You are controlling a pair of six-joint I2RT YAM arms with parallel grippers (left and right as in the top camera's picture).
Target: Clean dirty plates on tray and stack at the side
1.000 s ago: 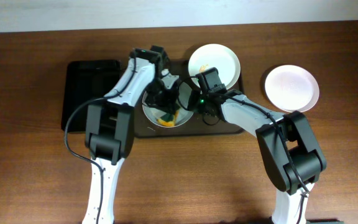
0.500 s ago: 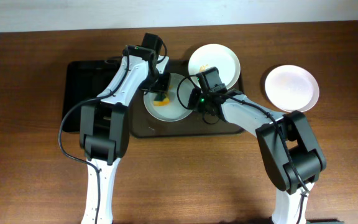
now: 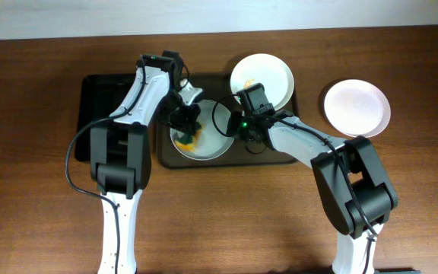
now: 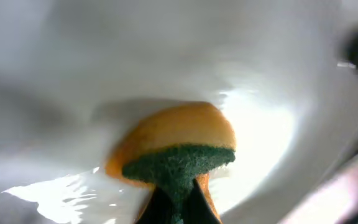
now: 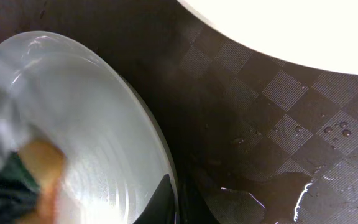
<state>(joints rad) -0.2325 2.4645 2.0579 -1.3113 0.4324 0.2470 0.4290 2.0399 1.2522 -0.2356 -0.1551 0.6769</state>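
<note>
A pale blue-grey plate (image 3: 213,137) lies tilted on the dark brown tray (image 3: 268,157). My right gripper (image 3: 238,128) is shut on its right rim (image 5: 160,162), one finger inside and one outside. My left gripper (image 3: 185,123) is shut on an orange sponge with a green scouring side (image 4: 176,152) and presses it onto the plate's inner face (image 4: 166,56). The sponge also shows in the right wrist view (image 5: 33,177). A white plate (image 3: 262,75) sits at the tray's back right. Another white plate (image 3: 357,106) lies on the table to the right.
A smaller black tray (image 3: 101,114) lies to the left of the brown tray. Water drops and a wet streak lie on the brown tray's checkered floor (image 5: 291,137). The wooden table (image 3: 226,221) extends in front.
My left gripper has moved the sponge across the blue-grey plate, back and then forward to its left part. The plate has shifted and tilted in my right gripper's hold.
</note>
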